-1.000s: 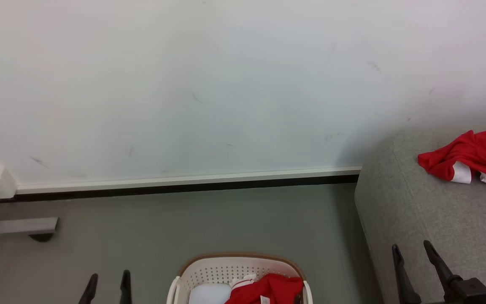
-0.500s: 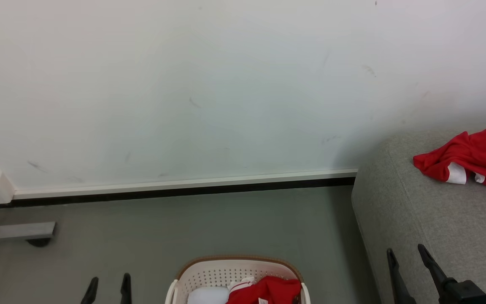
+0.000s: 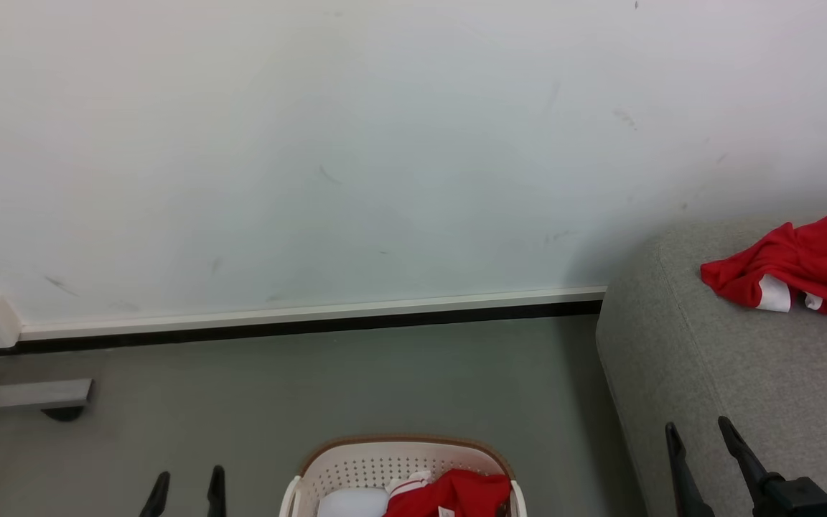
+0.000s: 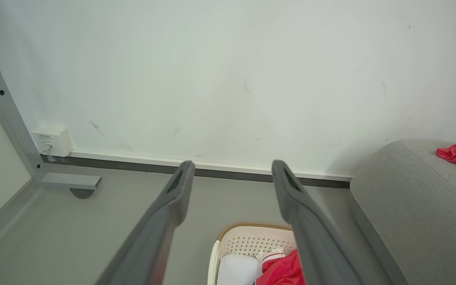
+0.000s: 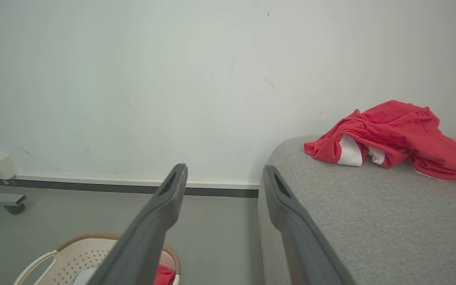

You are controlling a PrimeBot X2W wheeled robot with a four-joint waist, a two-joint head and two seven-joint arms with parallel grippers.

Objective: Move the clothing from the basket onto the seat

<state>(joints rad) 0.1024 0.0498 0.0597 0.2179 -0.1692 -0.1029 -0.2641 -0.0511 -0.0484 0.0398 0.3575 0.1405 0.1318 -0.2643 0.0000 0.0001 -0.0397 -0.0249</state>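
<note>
Head view shifted slightly; basket (image 3: 399,440), clothing (image 3: 456,494) unmoved.

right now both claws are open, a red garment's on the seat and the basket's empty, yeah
No, the basket isn't empty: the head view shows red clothing and a pale pad in it. The left claw and right claw are open; a red garment lies on the seat.

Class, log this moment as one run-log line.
left gripper: open | right gripper: open | one garment: on seat | other garment: in basket
</note>
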